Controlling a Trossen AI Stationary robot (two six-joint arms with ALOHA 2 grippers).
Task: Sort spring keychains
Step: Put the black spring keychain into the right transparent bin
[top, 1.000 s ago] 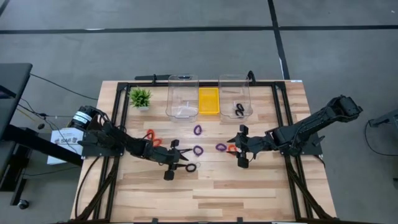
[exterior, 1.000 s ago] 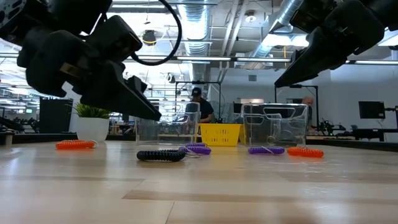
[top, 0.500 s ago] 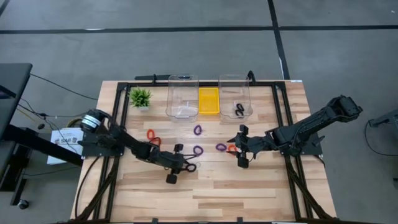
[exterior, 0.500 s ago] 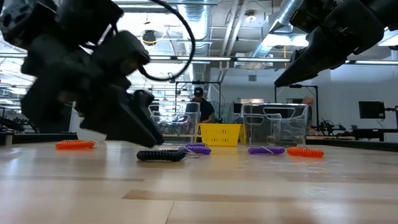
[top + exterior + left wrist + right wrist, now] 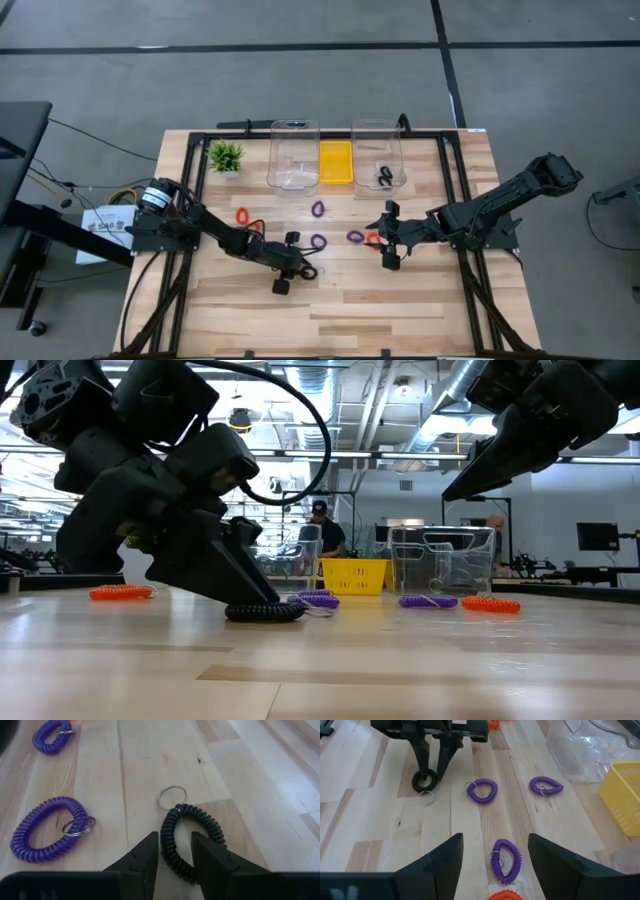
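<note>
1. Spanning the scene is the wooden table (image 5: 400,300), with both arms reaching toward its middle.
2. At the far edge stand two clear bins (image 5: 293,155), a yellow basket (image 5: 335,162) between them; two black keychains lie inside the right bin.
3. The left gripper (image 5: 174,851) is down at the tabletop, fingers (image 5: 142,857) narrowly parted astride one side of the black spring keychain (image 5: 187,840), not yet closed on it.
4. The right gripper (image 5: 492,852) hovers above the table, fingers wide apart and holding nothing, over a purple keychain (image 5: 506,861).
5. Two other purple keychains (image 5: 482,791) and some orange keychains (image 5: 120,593) lie loose on the wood.
</note>
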